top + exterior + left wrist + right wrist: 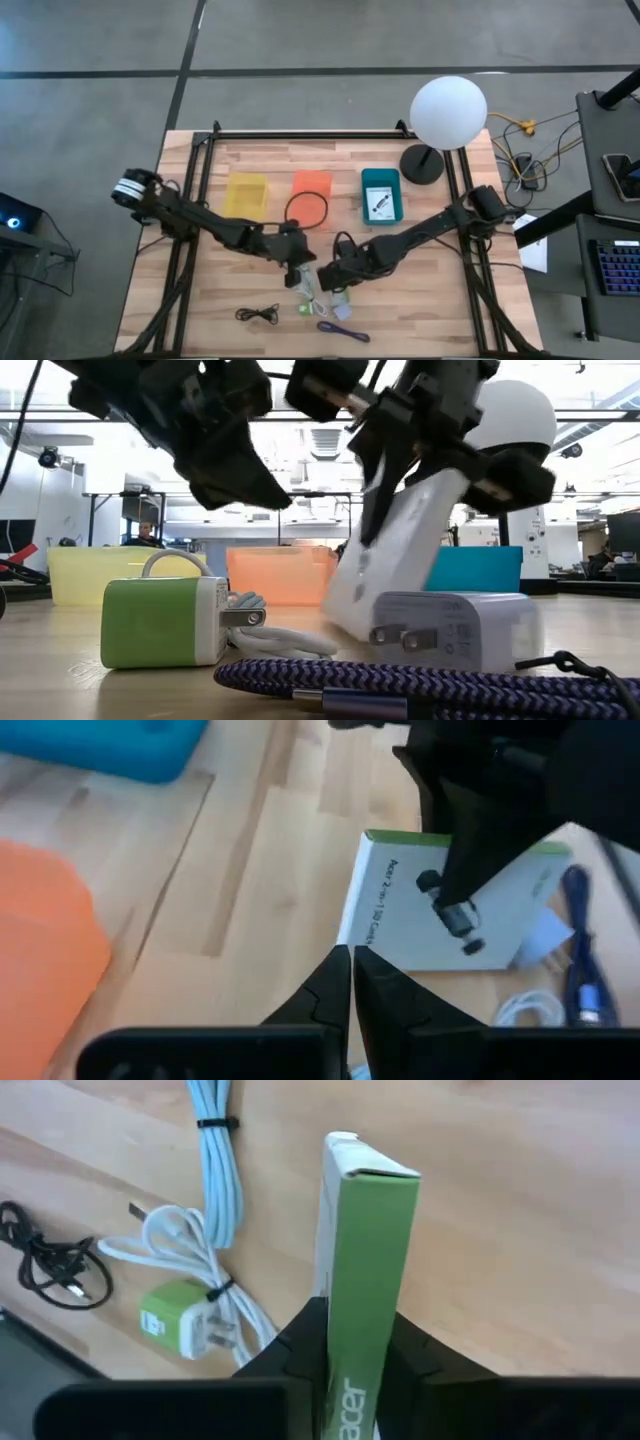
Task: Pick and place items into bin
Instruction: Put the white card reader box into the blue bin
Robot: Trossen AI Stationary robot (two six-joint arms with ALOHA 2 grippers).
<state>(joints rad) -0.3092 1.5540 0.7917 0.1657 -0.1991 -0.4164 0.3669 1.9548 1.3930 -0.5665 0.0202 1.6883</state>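
Planked wooden desk (420, 300), lower centre of the high view: right end effector (365, 1345) clenched on a flat white-and-green cardboard box (368, 1270), partly reading "acer". Left end effector (350, 982) clenched empty beside it. Green cube charger (178, 1318) nearby.

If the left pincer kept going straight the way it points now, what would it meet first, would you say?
Probably the white-and-green box just ahead of the shut left pincer, held by the right pincer; depth is uncertain.

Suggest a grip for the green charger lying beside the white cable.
Come from above and pinch the green charger across its two flat green sides, mid-body. Its prongs stick out one end with the white cable looped there, so stay clear. Left hand is free; right hand holds the box.
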